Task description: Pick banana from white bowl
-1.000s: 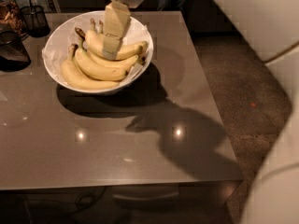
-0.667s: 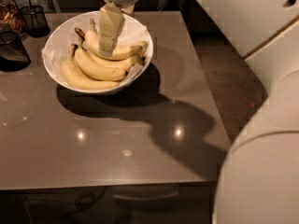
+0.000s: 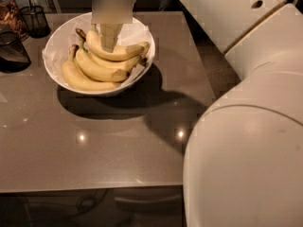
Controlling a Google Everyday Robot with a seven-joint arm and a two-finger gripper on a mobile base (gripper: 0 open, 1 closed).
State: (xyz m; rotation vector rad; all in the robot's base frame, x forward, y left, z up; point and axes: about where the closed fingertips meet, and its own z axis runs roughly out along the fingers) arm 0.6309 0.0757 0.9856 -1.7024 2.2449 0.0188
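The white bowl [image 3: 102, 92] stands at the far left of the brown table [image 3: 118, 145], lined with crumpled white paper [image 3: 138, 32]. Four yellow bananas lie in it: the top banana [image 3: 120, 52], two middle ones [image 3: 99, 70] and a lower one [image 3: 80, 81]. My gripper [image 3: 110, 40] reaches down from the top edge of the camera view toward the bowl. Its tip is above the middle of the top banana. The gripper's upper part is hidden behind a blurred patch.
A dark wire-mesh cup [image 3: 35, 20] and a jar [image 3: 9, 13] stand at the far left corner, with a dark glass dish [image 3: 12, 53] just left of the bowl. My white arm and body [image 3: 246, 126] fill the right side. The table's edge runs along the bottom.
The gripper has come lower over the bowl and is now above the top banana. My arm's body has swung in and covers more of the right side.
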